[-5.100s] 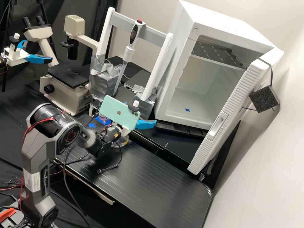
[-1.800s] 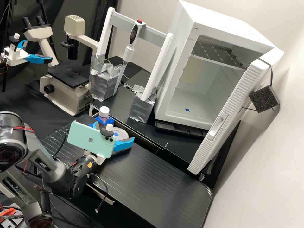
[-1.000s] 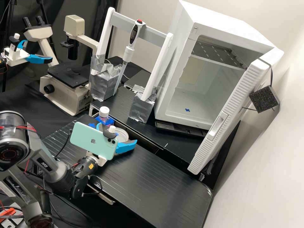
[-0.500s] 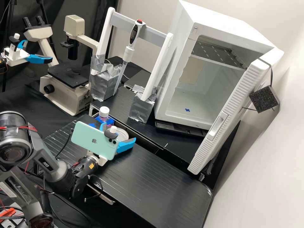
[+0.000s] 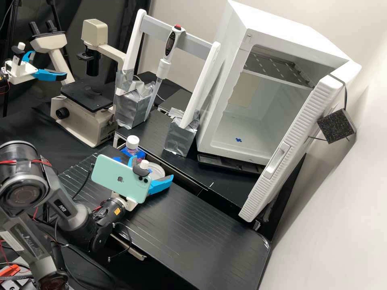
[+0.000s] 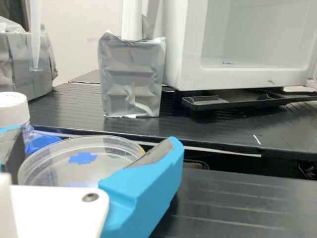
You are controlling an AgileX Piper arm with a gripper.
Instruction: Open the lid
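Far left in the high view: microscope (image 5: 86, 100). Next, capped bottle (image 5: 132, 143), upright. End effector (image 5: 152, 168) was open, fingers spread wide either side of the petri dish (image 5: 157, 170); couldn't tell if either touched it. Dish sat low at the surface (image 5: 201, 229), clear lid (image 6: 106, 166) on, blue cross on top. Then the pipette (image 5: 163, 66), hung tip down at the white rack (image 5: 153, 27). Far right, white fridge-type cabinet (image 5: 231, 80), door open.

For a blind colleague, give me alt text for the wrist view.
An open gripper at a clear round dish, a blue cross within its rim. A white-capped bottle is beside the dish; silver blocks and a white cabinet stand behind.
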